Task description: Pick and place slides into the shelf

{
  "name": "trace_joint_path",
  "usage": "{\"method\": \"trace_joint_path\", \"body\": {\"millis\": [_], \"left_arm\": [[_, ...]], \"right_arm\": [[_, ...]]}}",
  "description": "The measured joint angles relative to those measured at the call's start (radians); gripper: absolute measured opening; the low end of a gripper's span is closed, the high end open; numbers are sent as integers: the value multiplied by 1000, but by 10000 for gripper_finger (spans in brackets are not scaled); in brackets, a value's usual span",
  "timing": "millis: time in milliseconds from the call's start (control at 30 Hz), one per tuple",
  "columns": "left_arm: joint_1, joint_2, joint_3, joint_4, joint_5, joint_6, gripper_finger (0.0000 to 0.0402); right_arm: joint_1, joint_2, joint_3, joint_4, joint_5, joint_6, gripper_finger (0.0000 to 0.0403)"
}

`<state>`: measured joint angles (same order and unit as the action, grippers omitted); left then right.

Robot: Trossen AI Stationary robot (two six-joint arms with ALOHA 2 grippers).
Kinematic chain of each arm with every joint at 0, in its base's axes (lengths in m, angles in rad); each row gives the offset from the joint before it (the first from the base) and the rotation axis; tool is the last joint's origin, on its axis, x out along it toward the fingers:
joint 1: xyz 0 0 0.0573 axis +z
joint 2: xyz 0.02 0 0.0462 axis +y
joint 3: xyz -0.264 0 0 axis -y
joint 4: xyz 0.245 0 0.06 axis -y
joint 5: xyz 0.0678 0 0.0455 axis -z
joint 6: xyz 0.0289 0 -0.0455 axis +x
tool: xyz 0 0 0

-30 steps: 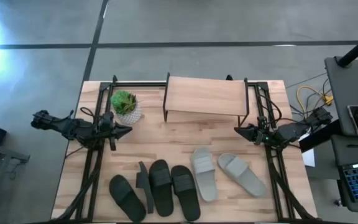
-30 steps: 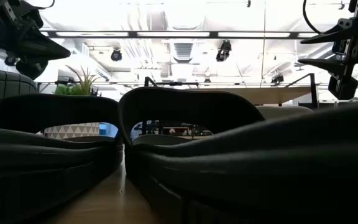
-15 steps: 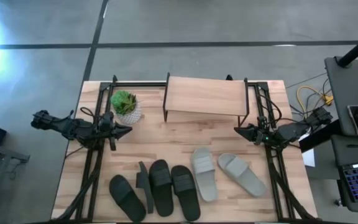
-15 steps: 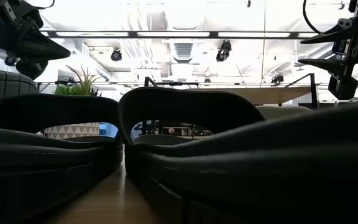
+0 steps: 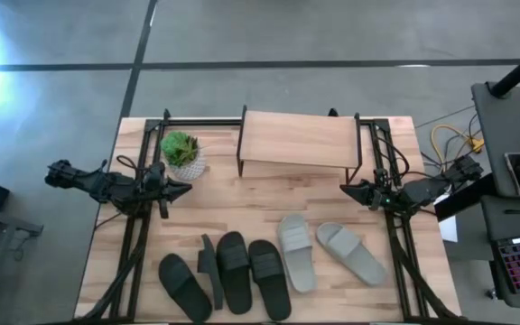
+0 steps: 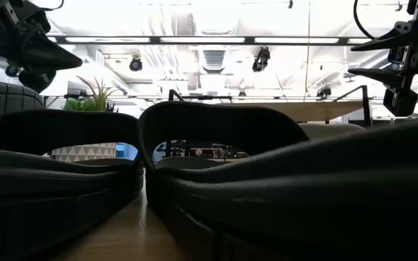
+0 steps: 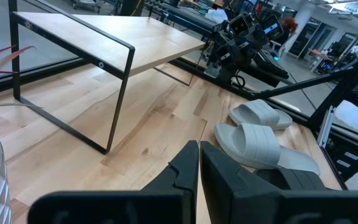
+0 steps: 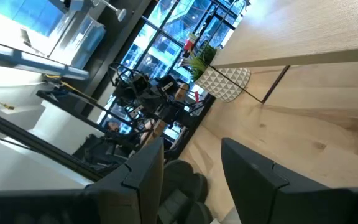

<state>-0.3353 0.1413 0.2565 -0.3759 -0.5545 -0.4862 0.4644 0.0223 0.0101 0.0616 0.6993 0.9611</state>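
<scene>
Slides [image 6: 209, 181] blocking low view, shelf [image 6: 339, 109] half-hidden

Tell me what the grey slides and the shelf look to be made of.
The two light grey slides look like moulded rubber or foam: matte, one piece, with soft rounded edges and a wide strap. The shelf seems to have a pale wooden plank top with visible grain, smooth and lightly finished, on thin black legs that look like painted metal bar.

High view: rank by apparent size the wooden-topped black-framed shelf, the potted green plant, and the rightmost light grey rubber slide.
1. Wooden-topped black-framed shelf, clearly largest.
2. Rightmost light grey rubber slide.
3. Potted green plant, smallest, though not far behind the slide.
</scene>
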Motion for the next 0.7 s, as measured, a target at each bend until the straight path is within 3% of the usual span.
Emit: {"method": "trace_joint_path", "body": {"millis": [133,267,467,600,700], "left_arm": [[0,0,0,0,0,0,2],[0,0,0,0,0,0,2],[0,1,0,0,0,0,2],[0,0,0,0,0,0,2],[0,0,0,0,0,0,2]], "right_arm": [[0,0,0,0,0,7,153],[0,1,0,98,-1,118,153],[0,74,1,530,-85,-296,153],[0,143,1,720,-70,-377,153],[0,210,22,723,-36,-373,153]]}}
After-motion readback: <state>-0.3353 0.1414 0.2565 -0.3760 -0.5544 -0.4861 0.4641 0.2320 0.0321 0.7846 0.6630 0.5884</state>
